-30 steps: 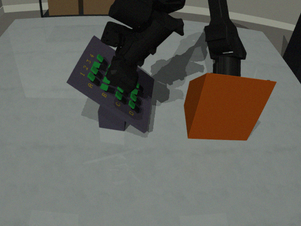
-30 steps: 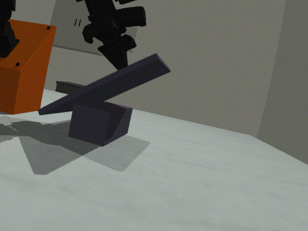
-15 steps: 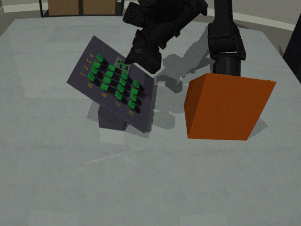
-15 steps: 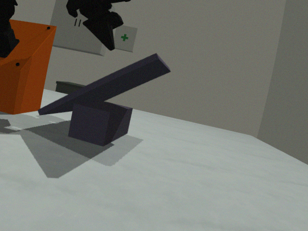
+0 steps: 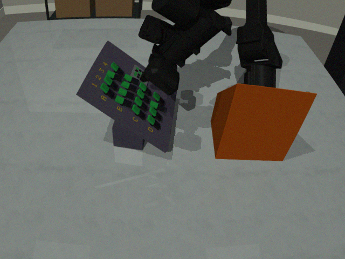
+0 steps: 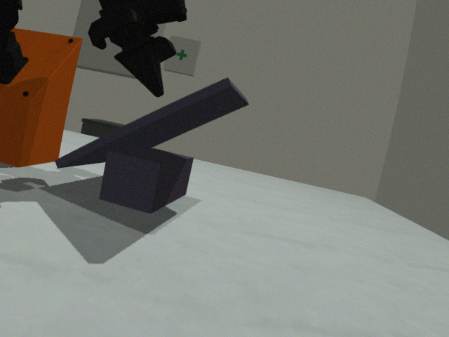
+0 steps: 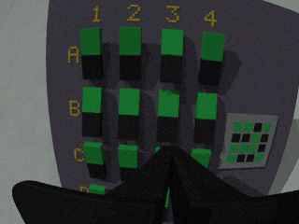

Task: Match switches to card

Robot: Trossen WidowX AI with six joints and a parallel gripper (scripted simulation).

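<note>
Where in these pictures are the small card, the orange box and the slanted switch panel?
small card [image 7: 250, 144]: wrist view, its middle squares.
orange box [image 5: 259, 125]: top view, its broad upper face.
switch panel [image 6: 163, 121]: exterior view, its slanted side edge.

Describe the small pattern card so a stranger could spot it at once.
Find the tilted purple panel propped on a block, carrying the grid of green-and-dark switches. The card lies flat on its surface beside row B, past column 4. Unlike the raised switches, it is a pale grey square printed with tiny green and dark squares.
</note>
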